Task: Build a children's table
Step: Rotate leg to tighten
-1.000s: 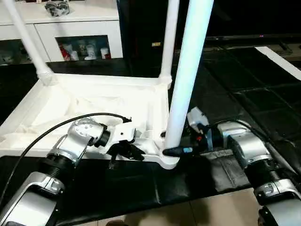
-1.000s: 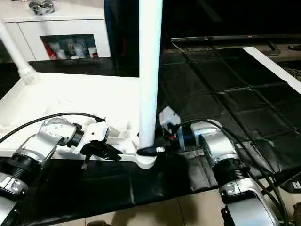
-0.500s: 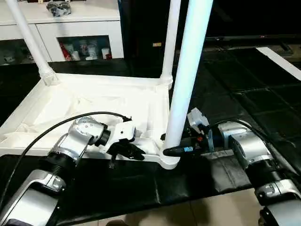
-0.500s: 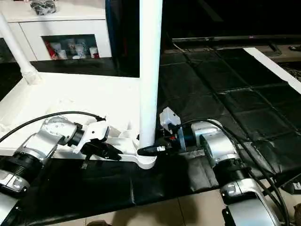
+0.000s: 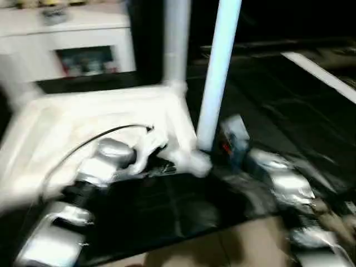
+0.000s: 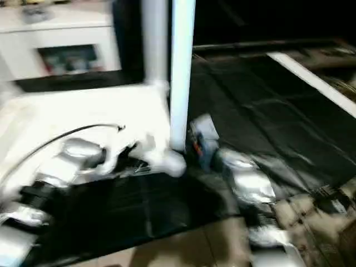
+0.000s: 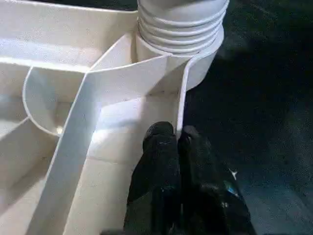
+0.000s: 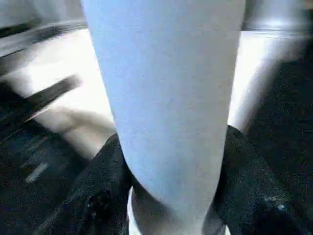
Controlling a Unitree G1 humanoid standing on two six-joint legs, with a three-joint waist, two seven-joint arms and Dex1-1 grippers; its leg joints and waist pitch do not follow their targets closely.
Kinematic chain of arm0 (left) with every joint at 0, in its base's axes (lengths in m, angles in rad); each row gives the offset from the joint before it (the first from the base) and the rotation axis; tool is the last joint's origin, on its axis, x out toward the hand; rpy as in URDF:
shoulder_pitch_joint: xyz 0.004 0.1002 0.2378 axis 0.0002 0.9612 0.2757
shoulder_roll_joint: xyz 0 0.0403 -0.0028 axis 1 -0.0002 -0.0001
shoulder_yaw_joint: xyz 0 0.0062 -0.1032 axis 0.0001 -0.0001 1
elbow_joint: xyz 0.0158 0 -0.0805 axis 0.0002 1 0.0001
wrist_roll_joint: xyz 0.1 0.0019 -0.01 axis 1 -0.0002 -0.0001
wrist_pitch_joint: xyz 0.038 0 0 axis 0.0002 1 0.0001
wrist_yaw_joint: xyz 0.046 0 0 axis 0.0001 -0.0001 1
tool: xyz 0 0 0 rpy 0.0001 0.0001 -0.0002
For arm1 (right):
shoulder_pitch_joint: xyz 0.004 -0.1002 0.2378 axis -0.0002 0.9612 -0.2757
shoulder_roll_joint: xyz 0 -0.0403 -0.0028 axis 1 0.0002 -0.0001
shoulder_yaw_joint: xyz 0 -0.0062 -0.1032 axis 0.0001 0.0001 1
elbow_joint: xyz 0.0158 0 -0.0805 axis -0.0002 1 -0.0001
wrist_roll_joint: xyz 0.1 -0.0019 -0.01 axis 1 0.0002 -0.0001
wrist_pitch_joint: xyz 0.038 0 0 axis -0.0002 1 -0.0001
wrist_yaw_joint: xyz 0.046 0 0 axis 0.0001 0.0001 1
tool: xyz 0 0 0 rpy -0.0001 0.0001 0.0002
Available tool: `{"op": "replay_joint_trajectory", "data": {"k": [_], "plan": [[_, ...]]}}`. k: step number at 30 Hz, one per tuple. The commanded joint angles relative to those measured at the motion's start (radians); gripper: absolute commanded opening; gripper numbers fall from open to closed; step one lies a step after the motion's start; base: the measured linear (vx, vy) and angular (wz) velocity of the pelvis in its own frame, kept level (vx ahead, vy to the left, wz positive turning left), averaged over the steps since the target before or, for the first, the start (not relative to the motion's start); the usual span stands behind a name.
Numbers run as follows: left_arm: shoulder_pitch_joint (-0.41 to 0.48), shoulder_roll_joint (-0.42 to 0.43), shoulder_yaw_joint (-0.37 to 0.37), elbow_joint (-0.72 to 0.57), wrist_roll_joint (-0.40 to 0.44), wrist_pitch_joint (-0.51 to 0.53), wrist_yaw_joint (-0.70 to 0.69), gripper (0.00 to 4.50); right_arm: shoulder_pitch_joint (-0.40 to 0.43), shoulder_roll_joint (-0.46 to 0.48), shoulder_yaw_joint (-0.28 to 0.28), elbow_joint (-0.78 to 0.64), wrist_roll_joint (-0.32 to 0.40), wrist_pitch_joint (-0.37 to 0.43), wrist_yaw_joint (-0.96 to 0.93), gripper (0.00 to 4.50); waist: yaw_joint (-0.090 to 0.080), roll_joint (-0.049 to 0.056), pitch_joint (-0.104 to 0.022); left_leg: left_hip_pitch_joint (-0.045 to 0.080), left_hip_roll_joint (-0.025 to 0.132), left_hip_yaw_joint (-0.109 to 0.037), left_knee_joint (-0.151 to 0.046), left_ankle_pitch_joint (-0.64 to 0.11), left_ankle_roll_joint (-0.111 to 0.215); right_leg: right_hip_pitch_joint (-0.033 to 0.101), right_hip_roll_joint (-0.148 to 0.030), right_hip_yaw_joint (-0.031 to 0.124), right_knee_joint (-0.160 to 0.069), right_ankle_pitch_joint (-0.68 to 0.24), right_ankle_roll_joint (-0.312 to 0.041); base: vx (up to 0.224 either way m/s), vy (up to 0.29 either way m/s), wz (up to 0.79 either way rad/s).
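The white table top (image 5: 83,122) lies upside down on black mats, ribs up. A leg (image 5: 177,39) stands in its far right corner. Another leg (image 5: 217,83) stands upright in the near right corner socket (image 5: 197,162). My right gripper (image 5: 214,153) is shut on this near leg just above the socket; a black finger (image 8: 100,196) shows on each side of the leg (image 8: 166,98). My left gripper (image 7: 177,139) is shut on the thin rim wall (image 7: 182,93) of the top, close to the leg's ribbed base (image 7: 181,24). My left forearm (image 5: 105,161) lies over the top's near edge.
A white cabinet (image 5: 72,39) with glass-fronted shelves stands behind the table top. Black floor mats (image 5: 289,111) spread to the right, crossed by a white strip (image 5: 317,72). Pale floor (image 5: 222,250) shows at the near edge.
The head views have swung and blurred, so the camera has moved. Both grippers stay at the near right corner, holding the rim and the leg as before.
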Motion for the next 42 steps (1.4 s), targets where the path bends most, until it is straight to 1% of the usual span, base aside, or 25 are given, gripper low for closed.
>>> {"op": "replay_joint_trajectory", "data": {"k": [1,2,3,5,7,8,9,12,13,15,18,20,21,22,25,28,29,30,31,32,33,35,36,38,42], "plan": [[-0.061,-0.097,0.031,-0.062,-0.047,0.017,0.14,0.0,-0.024,0.121,0.08,0.078,0.037,0.058,-0.039,2.05,0.004,0.003,-0.068,-0.013,0.014,-0.011,-0.072,-0.173,-0.016,0.064,-0.073,0.046,-0.089,-0.36,-0.133,0.0,0.0,0.0],[-0.065,-0.113,0.036,-0.058,-0.047,0.022,0.168,0.0,-0.039,0.135,0.074,0.101,0.03,0.055,-0.075,2.05,0.001,0.004,-0.067,-0.01,0.014,-0.009,-0.071,-0.176,-0.01,0.061,-0.071,0.047,-0.091,-0.35,-0.136,0.0,0.0,0.0],[-0.071,-0.135,0.034,-0.049,-0.032,0.017,0.211,0.0,-0.082,0.162,0.056,0.167,0.015,0.037,-0.16,2.05,-0.002,-0.002,-0.072,-0.008,0.011,-0.004,-0.065,-0.154,0.013,0.06,-0.067,0.051,-0.087,-0.279,-0.158,0.0,0.0,0.0],[-0.072,-0.138,0.033,-0.05,-0.025,0.015,0.219,0.0,-0.099,0.172,0.044,0.19,0.014,0.029,-0.185,2.05,-0.006,0.001,-0.074,-0.008,0.01,-0.003,-0.064,-0.127,0.025,0.061,-0.065,0.052,-0.08,-0.221,-0.18,0.0,0.0,0.0],[-0.073,-0.134,0.041,-0.049,-0.027,0.016,0.223,0.0,-0.099,0.166,0.06,0.188,-0.01,0.011,-0.168,2.05,-0.003,0.0,-0.073,-0.01,0.011,-0.001,-0.063,-0.109,0.05,0.064,-0.065,0.053,-0.078,-0.179,-0.184,0.0,0.0,0.0],[-0.072,-0.124,0.042,-0.047,-0.024,0.011,0.219,0.0,-0.094,0.163,0.06,0.183,-0.019,0.004,-0.163,2.05,-0.002,-0.001,-0.073,-0.011,0.012,-0.001,-0.064,-0.104,0.053,0.065,-0.065,0.052,-0.077,-0.171,-0.185,0.0,0.0,0.0],[-0.07,-0.117,0.043,-0.049,-0.02,0.008,0.217,0.0,-0.089,0.162,0.057,0.18,-0.026,0.001,-0.163,2.6,-0.002,0.0,-0.073,-0.01,0.013,-0.002,-0.064,-0.103,0.055,0.065,-0.064,0.052,-0.075,-0.163,-0.188,0.0,0.0,0.0],[-0.059,-0.096,0.041,-0.054,-0.006,-0.004,0.204,0.0,-0.08,0.152,0.045,0.177,-0.03,-0.016,-0.161,2.75,-0.005,0.003,-0.07,-0.006,0.014,-0.001,-0.067,-0.135,0.052,0.063,-0.065,0.051,-0.08,-0.196,-0.186,0.0,0.0,0.0],[-0.055,-0.073,0.028,-0.044,-0.003,-0.039,0.175,0.0,-0.07,0.128,0.052,0.173,-0.034,-0.046,-0.139,2.82,-0.008,0.006,-0.068,-0.006,0.012,-0.002,-0.068,-0.164,0.046,0.064,-0.067,0.05,-0.087,-0.242,-0.174,0.0,0.0,0.0],[-0.053,-0.066,0.023,-0.041,-0.004,-0.048,0.166,0.0,-0.068,0.12,0.053,0.174,-0.035,-0.057,-0.133,2.94,-0.011,0.007,-0.068,-0.006,0.013,-0.003,-0.068,-0.169,0.043,0.063,-0.066,0.051,-0.088,-0.261,-0.164,0.0,0.0,0.0],[-0.048,-0.035,0.012,-0.027,-0.014,-0.079,0.109,0.0,-0.037,0.076,0.072,0.122,-0.029,-0.072,-0.053,3.19,-0.012,0.008,-0.069,-0.006,0.015,-0.003,-0.068,-0.167,0.046,0.062,-0.065,0.052,-0.086,-0.244,-0.169,0.0,0.0,0.0],[-0.048,-0.005,0.001,-0.008,-0.017,-0.128,0.049,0.0,-0.006,0.027,0.079,0.069,-0.019,-0.08,0.024,3.23,-0.009,0.007,-0.07,-0.005,0.016,-0.004,-0.068,-0.161,0.052,0.063,-0.064,0.052,-0.085,-0.224,-0.174,0.0,0.0,0.0],[-0.048,0.018,-0.005,0.006,-0.019,-0.155,0.004,0.0,0.012,-0.016,0.078,0.038,-0.008,-0.086,0.083,3.56,-0.003,0.006,-0.073,-0.004,0.017,-0.002,-0.065,-0.139,0.066,0.064,-0.063,0.054,-0.078,-0.169,-0.182,0.0,0.0,0.0],[-0.048,0.03,-0.009,0.013,-0.022,-0.176,-0.023,0.0,0.021,-0.039,0.077,0.024,-0.002,-0.091,0.118,3.62,0.001,0.005,-0.073,-0.006,0.017,-0.002,-0.064,-0.128,0.074,0.065,-0.064,0.055,-0.075,-0.14,-0.193,0.0,0.0,0.0],[-0.045,0.058,-0.024,0.022,-0.03,-0.215,-0.091,0.0,0.032,-0.096,0.077,0.01,-0.004,-0.117,0.187,3.73,0.013,0.003,-0.074,-0.006,0.019,0.0,-0.063,-0.119,0.076,0.065,-0.067,0.055,-0.069,-0.12,-0.214,0.0,0.0,0.0],[-0.038,0.084,-0.042,0.023,-0.042,-0.241,-0.169,0.0,0.039,-0.147,0.08,-0.003,0.002,-0.15,0.255,4.06,0.019,0.0,-0.073,-0.005,0.021,0.001,-0.062,-0.12,0.076,0.063,-0.067,0.055,-0.068,-0.124,-0.217,0.0,0.0,0.0],[-0.033,0.106,-0.058,0.026,-0.045,-0.274,-0.235,0.0,0.042,-0.184,0.085,-0.024,0.017,-0.156,0.317,4.1,0.024,0.003,-0.073,-0.002,0.023,0.002,-0.062,-0.127,0.076,0.061,-0.067,0.054,-0.069,-0.132,-0.22,0.0,0.0,0.0],[-0.028,0.128,-0.075,0.032,-0.04,-0.31,-0.286,0.0,0.045,-0.215,0.091,-0.048,0.035,-0.147,0.376,4.19,0.027,0.0,-0.073,-0.004,0.023,0.003,-0.061,-0.127,0.079,0.062,-0.066,0.054,-0.069,-0.132,-0.217,0.0,0.0,0.0],[-0.027,0.141,-0.088,0.037,-0.033,-0.337,-0.316,0.0,0.046,-0.233,0.095,-0.061,0.048,-0.139,0.414,4.32,0.035,0.001,-0.074,-0.003,0.026,0.002,-0.06,-0.123,0.085,0.06,-0.066,0.055,-0.065,-0.124,-0.216,0.0,0.0,0.0],[-0.027,0.141,-0.088,0.037,-0.033,-0.337,-0.316,0.0,0.046,-0.233,0.095,-0.061,0.048,-0.139,0.414,4.32,0.039,0.0,-0.073,-0.001,0.027,0.004,-0.06,-0.129,0.087,0.057,-0.066,0.056,-0.065,-0.126,-0.214,0.0,0.0,0.0],[-0.025,0.156,-0.103,0.044,-0.029,-0.368,-0.362,0.0,0.038,-0.255,0.101,-0.078,0.078,-0.111,0.49,4.32,0.044,-0.004,-0.072,-0.003,0.026,0.005,-0.06,-0.134,0.087,0.057,-0.067,0.055,-0.066,-0.143,-0.211,0.0,0.0,0.0],[-0.025,0.164,-0.109,0.046,-0.03,-0.378,-0.385,0.0,0.032,-0.267,0.107,-0.082,0.09,-0.101,0.531,4.32,0.05,-0.003,-0.071,-0.004,0.029,0.004,-0.062,-0.146,0.078,0.057,-0.07,0.055,-0.069,-0.18,-0.202,0.0,0.0,0.0],[-0.026,0.174,-0.122,0.043,-0.03,-0.392,-0.417,0.0,0.02,-0.284,0.12,-0.08,0.103,-0.097,0.594,4.32,0.056,-0.002,-0.072,0.0,0.029,0.003,-0.062,-0.154,0.075,0.055,-0.071,0.054,-0.07,-0.194,-0.201,0.0,0.0,0.0],[-0.027,0.179,-0.131,0.042,-0.028,-0.401,-0.432,0.0,0.012,-0.291,0.13,-0.071,0.107,-0.091,0.626,4.32,0.061,0.001,-0.072,0.0,0.03,0.004,-0.061,-0.154,0.07,0.053,-0.071,0.056,-0.069,-0.19,-0.204,0.0,0.0,0.0],[-0.037,0.189,-0.158,0.059,-0.021,-0.448,-0.482,0.0,-0.009,-0.311,0.18,-0.055,0.117,-0.058,0.735,4.32,0.061,-0.003,-0.073,-0.005,0.027,0.002,-0.06,-0.148,0.067,0.058,-0.07,0.055,-0.066,-0.179,-0.205,0.0,0.0,0.0]]}}
